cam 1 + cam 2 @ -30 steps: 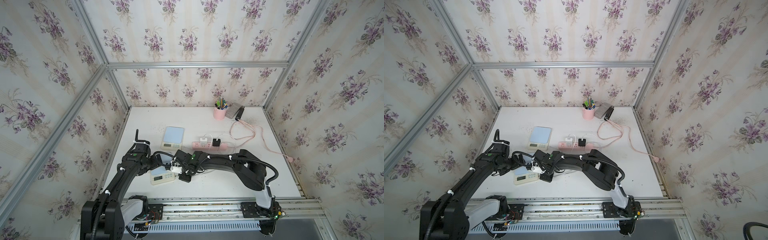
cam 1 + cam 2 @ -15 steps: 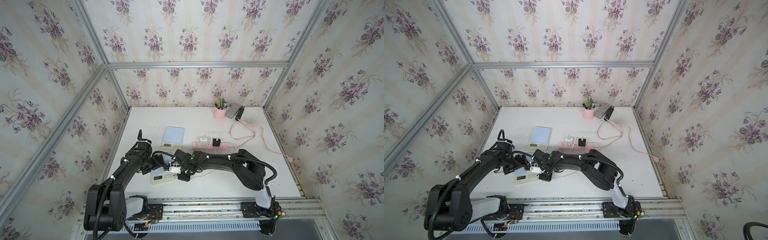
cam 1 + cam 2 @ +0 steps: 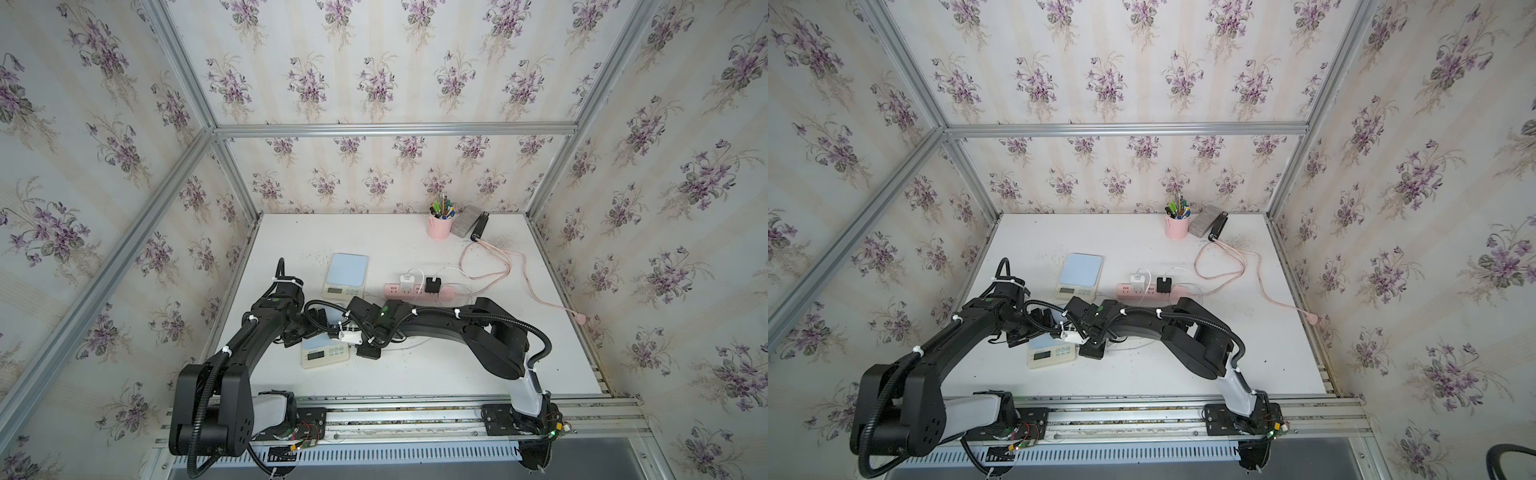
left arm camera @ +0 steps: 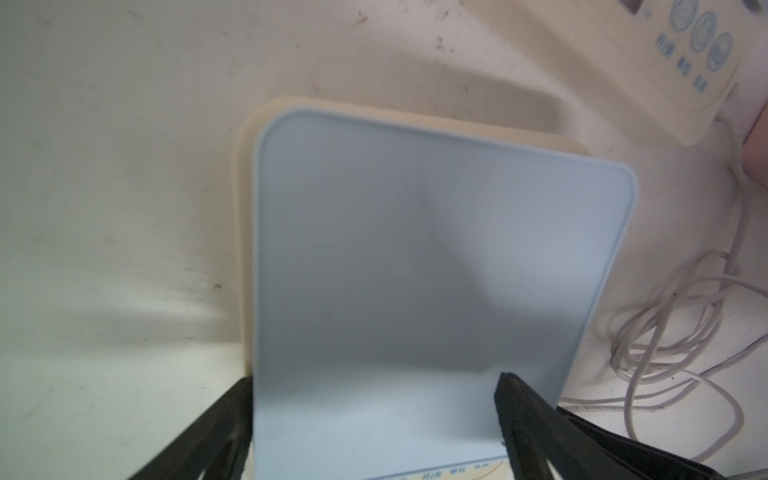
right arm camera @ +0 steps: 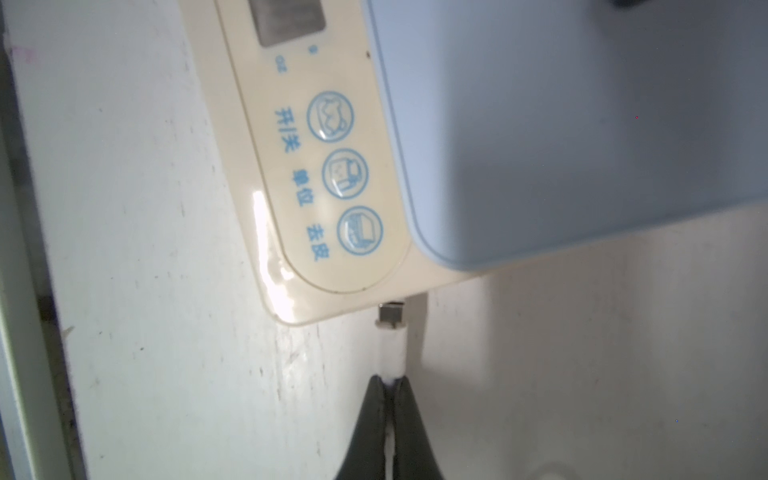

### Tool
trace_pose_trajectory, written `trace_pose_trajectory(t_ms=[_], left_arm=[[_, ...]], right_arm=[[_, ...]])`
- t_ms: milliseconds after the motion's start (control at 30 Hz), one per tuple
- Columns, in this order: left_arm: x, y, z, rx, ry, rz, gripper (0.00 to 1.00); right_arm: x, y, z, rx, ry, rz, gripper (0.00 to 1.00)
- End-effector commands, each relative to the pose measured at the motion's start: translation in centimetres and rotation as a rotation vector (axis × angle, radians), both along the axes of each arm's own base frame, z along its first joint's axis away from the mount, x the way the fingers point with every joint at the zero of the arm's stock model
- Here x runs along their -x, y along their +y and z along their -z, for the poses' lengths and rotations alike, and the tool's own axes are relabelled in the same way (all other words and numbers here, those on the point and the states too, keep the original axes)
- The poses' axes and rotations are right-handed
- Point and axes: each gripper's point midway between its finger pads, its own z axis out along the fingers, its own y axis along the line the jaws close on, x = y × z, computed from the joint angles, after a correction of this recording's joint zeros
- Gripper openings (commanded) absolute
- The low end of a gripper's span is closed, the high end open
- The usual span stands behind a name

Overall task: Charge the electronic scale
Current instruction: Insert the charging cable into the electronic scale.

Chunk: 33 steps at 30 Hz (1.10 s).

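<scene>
Blue print on the scale [image 5: 332, 266] panel, beside three round buttons [image 5: 345, 173]. 开/关 sits nearest the display [image 5: 291, 18], 单位 is in the middle, and 去皮 is farthest from it. A small "OZ" is just beside the display. The display itself is illegible.

Bright even light, soft shadows, wide-angle bowing at edges, wrist views blurry
</scene>
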Motion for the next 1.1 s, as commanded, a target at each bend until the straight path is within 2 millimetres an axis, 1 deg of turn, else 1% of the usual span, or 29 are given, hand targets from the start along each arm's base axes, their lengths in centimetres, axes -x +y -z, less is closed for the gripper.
trace_pose_trajectory(t_ms=[0, 233, 567, 767, 967, 1067], left_arm=[[0.0, -0.4, 0.0, 0.019, -0.002, 0.026, 0.92], [-0.2, -1.1, -0.6, 0.059, -0.025, 0.048, 0.92], [-0.3, -1.6, -0.5, 0.087, -0.021, 0.055, 0.92], [-0.3, -2.0, -0.4, 0.109, -0.017, 0.065, 0.92], [0.2, -2.6, -0.1, 0.146, 0.012, 0.034, 0.89], [0.6, -3.2, 0.0, 0.170, 0.029, 0.017, 0.87]], right_arm=[[0.3, 0.2, 0.1, 0.007, 0.007, -0.037, 0.00], [0.6, 0.7, -0.1, 0.001, 0.017, -0.054, 0.00], [1.6, 1.4, -1.1, -0.029, -0.001, -0.097, 0.00], [1.4, 1.9, -1.4, -0.039, -0.014, -0.119, 0.00], [1.2, 3.2, -2.3, -0.050, 0.019, -0.080, 0.00], [1.4, 3.2, -2.2, -0.041, 0.038, -0.065, 0.00]])
